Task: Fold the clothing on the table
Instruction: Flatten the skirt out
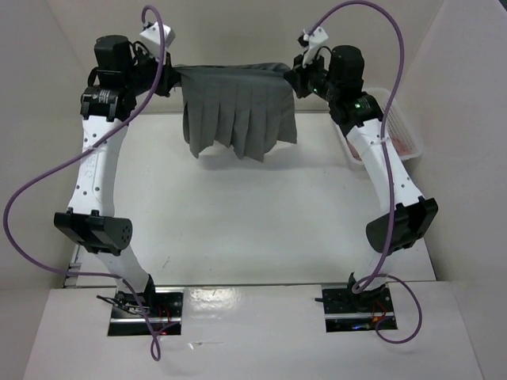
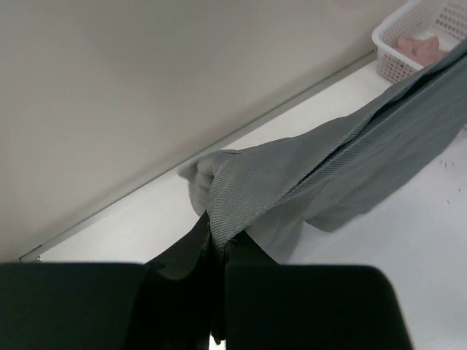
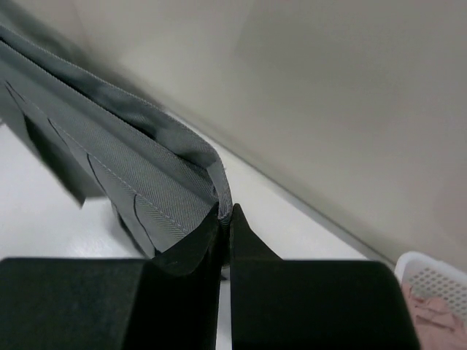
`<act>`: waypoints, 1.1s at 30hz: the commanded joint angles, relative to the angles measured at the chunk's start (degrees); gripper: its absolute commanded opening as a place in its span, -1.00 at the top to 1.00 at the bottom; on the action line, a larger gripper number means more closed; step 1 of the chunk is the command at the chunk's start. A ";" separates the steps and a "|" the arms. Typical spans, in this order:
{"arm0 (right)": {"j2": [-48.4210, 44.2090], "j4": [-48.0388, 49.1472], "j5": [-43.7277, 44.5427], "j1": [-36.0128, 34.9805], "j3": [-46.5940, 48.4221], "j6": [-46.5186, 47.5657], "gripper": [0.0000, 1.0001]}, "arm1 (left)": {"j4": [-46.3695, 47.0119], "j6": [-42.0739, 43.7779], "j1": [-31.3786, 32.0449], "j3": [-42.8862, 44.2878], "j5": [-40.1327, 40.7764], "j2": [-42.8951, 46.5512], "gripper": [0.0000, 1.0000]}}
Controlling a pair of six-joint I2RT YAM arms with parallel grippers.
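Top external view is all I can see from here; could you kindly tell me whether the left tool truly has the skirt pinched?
Observer: Yes. The left wrist view shows the left tool shut on a bunched corner of the skirt, with fabric wedged between the closed jaws.
Operator: Thank you. And the other side?
Observer: The right wrist view shows the right tool shut on the skirt's stitched edge, gripped right at the tip.
Operator: What lies in the basket?
Observer: A crumpled pink garment lies inside the white mesh basket.
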State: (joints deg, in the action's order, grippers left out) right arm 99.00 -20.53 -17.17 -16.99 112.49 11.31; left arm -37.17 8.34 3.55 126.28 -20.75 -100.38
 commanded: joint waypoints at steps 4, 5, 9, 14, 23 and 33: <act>-0.48 -1.78 18.04 3.99 3.97 4.25 1.00 | 9.48 -2.80 -4.25 -2.43 14.25 3.26 1.00; -0.48 -1.79 18.05 3.99 3.27 5.64 1.00 | 10.00 -2.80 -4.25 -4.53 14.25 2.74 1.00; -1.18 -1.79 17.43 2.94 -0.33 6.79 1.00 | 10.62 -2.19 -4.25 -6.74 14.25 2.20 1.00; -2.32 -1.17 18.57 2.93 -0.43 8.02 1.00 | 11.24 -2.19 -4.25 -6.31 14.78 2.21 1.00; 8.13 -2.76 24.27 2.93 9.83 9.69 1.00 | 2.55 -3.32 -4.78 8.52 16.96 -11.74 1.00; 25.17 -13.54 26.14 5.30 39.95 6.71 1.00 | -7.56 -5.88 -4.34 40.27 21.55 -27.06 1.00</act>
State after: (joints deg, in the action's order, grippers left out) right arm 122.26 -26.37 -5.54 -18.17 141.58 16.03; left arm -44.97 3.84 3.97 161.97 -11.16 -129.88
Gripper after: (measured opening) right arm 0.047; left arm 0.055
